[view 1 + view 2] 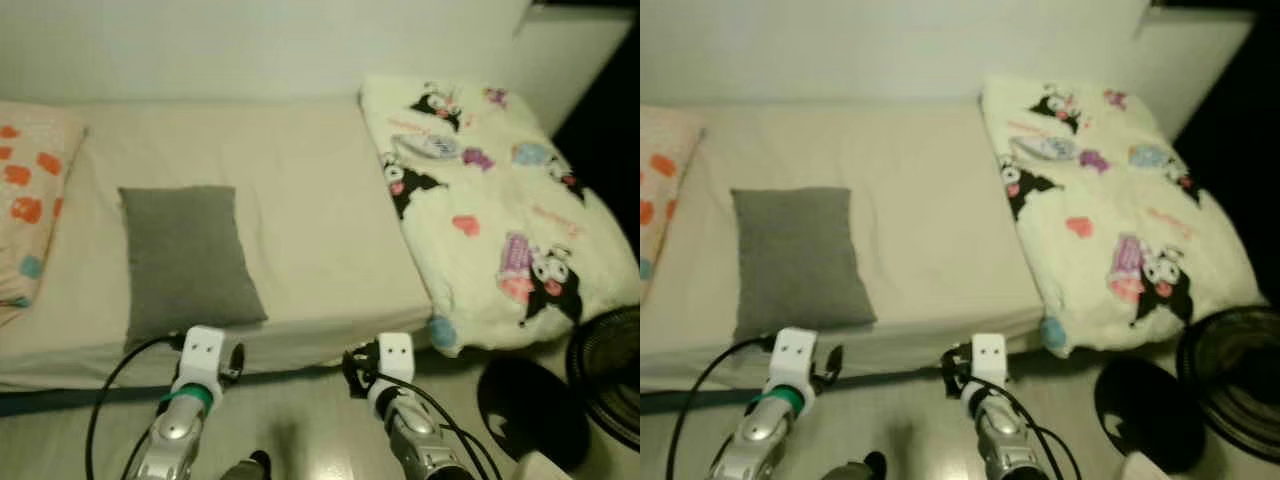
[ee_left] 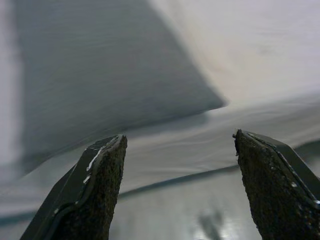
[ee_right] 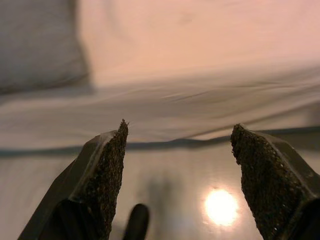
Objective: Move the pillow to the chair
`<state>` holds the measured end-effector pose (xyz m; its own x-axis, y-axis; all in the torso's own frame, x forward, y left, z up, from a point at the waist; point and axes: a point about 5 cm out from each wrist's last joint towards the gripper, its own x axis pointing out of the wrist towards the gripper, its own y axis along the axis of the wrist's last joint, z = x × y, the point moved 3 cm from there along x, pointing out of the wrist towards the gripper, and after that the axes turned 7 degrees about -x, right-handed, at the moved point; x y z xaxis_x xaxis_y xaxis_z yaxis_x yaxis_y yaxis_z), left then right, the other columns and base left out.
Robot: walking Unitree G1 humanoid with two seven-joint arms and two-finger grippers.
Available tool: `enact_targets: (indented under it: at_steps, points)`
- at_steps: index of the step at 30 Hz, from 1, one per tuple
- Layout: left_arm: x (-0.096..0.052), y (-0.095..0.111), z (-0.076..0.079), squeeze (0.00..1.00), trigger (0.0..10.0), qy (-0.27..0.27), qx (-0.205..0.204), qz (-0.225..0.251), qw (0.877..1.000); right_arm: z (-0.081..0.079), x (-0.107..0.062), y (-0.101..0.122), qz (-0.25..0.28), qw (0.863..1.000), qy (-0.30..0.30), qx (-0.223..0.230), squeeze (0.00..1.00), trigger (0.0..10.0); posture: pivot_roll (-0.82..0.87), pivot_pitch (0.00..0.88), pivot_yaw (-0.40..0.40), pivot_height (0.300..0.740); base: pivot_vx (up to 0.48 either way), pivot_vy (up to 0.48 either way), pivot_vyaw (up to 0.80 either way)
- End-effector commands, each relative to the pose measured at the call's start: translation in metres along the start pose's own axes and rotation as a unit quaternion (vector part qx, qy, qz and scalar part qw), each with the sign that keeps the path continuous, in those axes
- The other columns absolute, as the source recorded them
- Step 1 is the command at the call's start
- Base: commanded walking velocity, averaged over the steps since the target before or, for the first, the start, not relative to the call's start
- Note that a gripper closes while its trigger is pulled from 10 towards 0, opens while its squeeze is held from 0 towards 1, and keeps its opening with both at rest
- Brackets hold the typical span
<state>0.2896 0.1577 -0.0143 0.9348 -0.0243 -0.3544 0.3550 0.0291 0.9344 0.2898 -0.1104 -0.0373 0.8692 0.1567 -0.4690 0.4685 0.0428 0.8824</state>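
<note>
The flat grey rectangular fabric pillow (image 1: 188,258), judged soft, light and easily pinched at its near edge, is lying on the cream-sheeted bed (image 1: 310,200), while the left end effector (image 2: 175,187) and right end effector (image 3: 177,175) are being held open just short of it.

text: none legible | labels: none | numbers: none

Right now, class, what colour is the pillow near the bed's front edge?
Plain grey. The pillow shows best in the left eye view.
</note>
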Motion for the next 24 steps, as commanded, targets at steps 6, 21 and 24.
enact_targets:
  at_steps: [6,21,24]
  points:
    - [-0.001,-0.005,0.007,0.0,10.0,-0.017,-0.01,-0.014,1.0,0.005,-0.004,-0.013,-0.02,1.0,-0.017,0.013,0.0,10.0,0.09,0.029,0.028,0.74,0.0,0.0,0.4]
    - [0.003,0.001,0.013,0.0,10.0,-0.034,-0.029,-0.007,0.999,0.01,-0.004,-0.01,-0.009,0.999,-0.03,0.027,0.0,10.0,0.07,0.038,0.047,0.74,0.192,0.0,0.0]
    - [0.003,0.003,0.013,0.0,10.0,-0.036,-0.033,-0.005,0.999,0.007,-0.004,-0.01,-0.01,0.999,-0.025,0.025,0.0,10.0,0.07,0.031,0.049,0.74,0.301,0.0,0.0]
